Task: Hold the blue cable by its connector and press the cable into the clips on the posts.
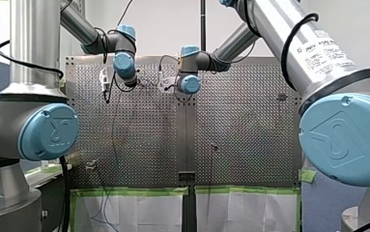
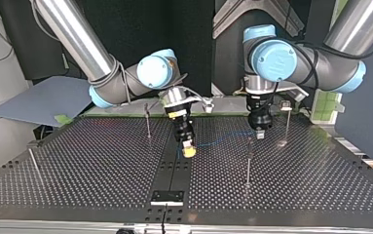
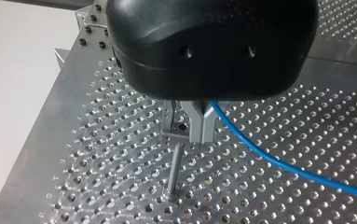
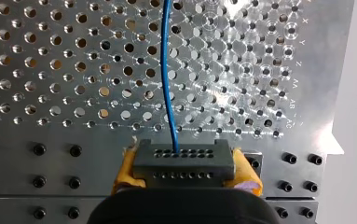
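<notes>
In the right wrist view my right gripper [image 4: 185, 173] is shut with its yellow pads [image 4: 127, 170] on a dark grey connector [image 4: 183, 158]. The blue cable [image 4: 167, 79] runs straight away from it over the plate. My left gripper [image 3: 188, 135], black with metal fingers, is shut on the blue cable [image 3: 269, 158] right above a thin post [image 3: 176, 168] with a clip at its top. In the top view the cable [image 2: 220, 141] hangs low between my right gripper [image 2: 188, 151] and my left gripper [image 2: 260, 133].
More thin posts stand on the perforated table [image 2: 101, 170]: one [image 2: 147, 122] beside my right arm, one [image 2: 248, 163] in front of my left gripper, one [image 2: 287, 122] beyond it, and a leaning one [image 2: 33, 163] at the top view's left.
</notes>
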Motion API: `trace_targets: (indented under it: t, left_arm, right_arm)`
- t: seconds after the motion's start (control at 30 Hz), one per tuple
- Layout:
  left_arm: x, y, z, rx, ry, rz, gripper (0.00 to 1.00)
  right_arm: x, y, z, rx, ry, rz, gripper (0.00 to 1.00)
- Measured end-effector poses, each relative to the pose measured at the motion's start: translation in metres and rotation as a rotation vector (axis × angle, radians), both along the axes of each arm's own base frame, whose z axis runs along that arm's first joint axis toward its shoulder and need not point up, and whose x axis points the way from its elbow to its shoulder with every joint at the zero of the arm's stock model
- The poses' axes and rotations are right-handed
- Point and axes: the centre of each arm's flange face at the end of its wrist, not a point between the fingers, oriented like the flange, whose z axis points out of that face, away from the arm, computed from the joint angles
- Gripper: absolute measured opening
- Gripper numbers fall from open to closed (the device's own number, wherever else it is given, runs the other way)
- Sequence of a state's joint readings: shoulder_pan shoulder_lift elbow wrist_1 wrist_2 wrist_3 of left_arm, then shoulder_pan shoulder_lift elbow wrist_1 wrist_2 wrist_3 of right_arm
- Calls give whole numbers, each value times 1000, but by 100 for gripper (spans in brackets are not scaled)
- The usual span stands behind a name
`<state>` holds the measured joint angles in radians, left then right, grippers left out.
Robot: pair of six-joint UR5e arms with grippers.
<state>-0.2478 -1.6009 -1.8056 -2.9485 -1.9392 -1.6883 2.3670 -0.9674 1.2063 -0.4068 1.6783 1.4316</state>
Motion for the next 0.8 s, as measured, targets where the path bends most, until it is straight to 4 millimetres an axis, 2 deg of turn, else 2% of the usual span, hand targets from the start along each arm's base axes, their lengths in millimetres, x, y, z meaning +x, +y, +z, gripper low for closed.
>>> trace_targets:
  t: [0.37,0.57,0.8]
  left_arm:
    - [8,7,-1,-9,-19,18,0]
    - [18,14,-15,18,9,33,0]
    - [26,26,-19,49,15,57,0]
  right_arm:
    - [0,0,-1,1,1,0,0]
    - [-1,0,-2,2,2,0,0]
    - [-1,1,-4,3,4,0,0]
